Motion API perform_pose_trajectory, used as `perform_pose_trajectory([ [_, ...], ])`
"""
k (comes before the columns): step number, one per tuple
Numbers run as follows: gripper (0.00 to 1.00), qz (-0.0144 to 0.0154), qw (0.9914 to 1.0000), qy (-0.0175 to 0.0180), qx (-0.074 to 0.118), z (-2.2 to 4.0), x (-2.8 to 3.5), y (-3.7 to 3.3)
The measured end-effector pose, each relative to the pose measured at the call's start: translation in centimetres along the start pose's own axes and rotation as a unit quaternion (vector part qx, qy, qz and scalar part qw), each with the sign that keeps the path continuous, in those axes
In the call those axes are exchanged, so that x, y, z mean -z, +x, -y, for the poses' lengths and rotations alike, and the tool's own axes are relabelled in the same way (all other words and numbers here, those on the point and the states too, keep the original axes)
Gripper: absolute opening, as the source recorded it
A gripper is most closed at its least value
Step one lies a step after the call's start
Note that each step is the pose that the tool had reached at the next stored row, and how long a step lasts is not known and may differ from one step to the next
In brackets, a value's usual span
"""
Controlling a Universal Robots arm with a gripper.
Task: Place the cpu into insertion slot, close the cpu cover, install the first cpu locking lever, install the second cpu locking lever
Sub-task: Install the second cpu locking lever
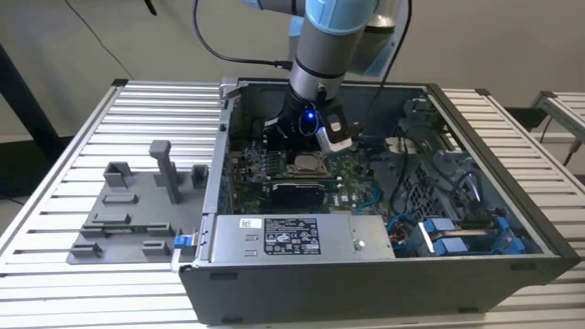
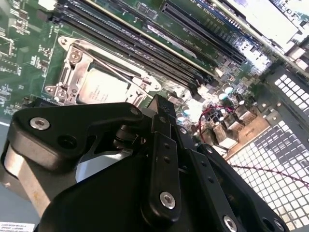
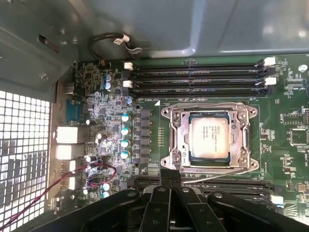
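Silver-topped cpu [image 3: 208, 136] (square) seated under cpu cover [image 3: 176, 138].

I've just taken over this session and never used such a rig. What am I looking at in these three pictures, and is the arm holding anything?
The exterior view shows one robot arm reaching down into an open computer case on a slatted table. Both wrist views come from cameras riding on the arm, looking past its black gripper at the green board. The cpu already sits in the insertion slot, with the cpu cover closed over it. The gripper holds nothing; its tip is at a thin locking lever beside the slot.
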State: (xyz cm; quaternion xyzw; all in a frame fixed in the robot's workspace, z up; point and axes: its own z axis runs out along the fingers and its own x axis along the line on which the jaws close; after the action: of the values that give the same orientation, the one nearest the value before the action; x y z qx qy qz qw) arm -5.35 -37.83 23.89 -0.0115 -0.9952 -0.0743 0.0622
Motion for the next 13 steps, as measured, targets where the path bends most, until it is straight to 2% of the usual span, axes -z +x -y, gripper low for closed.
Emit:
perform_pose_trajectory([
  [4, 0.11, 0.0003, 1.00000, 0.0018, 0.000, -0.05, -0.43, 0.23],
  [13, 0.11, 0.0009, 0.99999, 0.0030, -0.001, -0.40, -1.20, 0.30],
])
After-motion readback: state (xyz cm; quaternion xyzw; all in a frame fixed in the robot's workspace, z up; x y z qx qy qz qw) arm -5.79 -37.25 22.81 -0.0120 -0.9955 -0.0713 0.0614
